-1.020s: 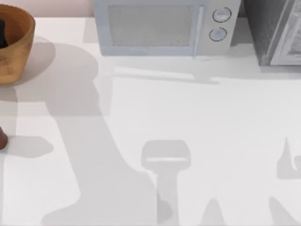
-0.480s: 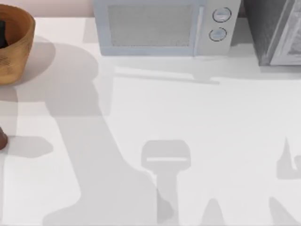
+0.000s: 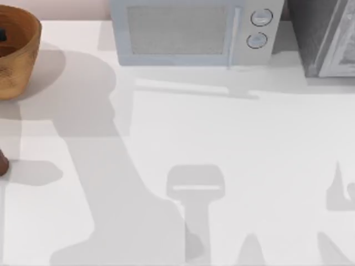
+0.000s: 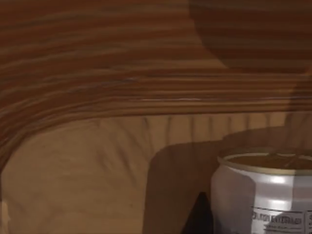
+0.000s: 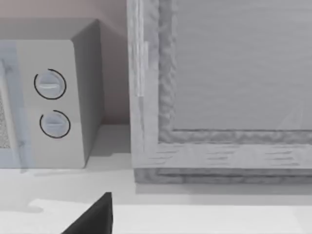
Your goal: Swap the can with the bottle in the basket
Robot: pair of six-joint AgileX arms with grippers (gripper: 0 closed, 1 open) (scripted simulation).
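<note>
Standing upright inside basket (image 4: pixel 97 73) — can (image 4: pixel 263 190).

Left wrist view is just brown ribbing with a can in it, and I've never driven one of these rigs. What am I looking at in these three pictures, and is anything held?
The rig is two AgileX arms at a white table. The top view looks down at a slant, and the grey shapes on the table are the arms' shadows. The basket sits at the far left, with a microwave and a grey appliance along the back. A small brown thing is cut off at the left edge.

The left wrist view comes from inside the basket. The can stands upright on its floor, and the dark tip beside it looks like the left end effector. I cannot tell whether it grips the can.

The right wrist view faces the two appliances, with the right end effector parked low.
</note>
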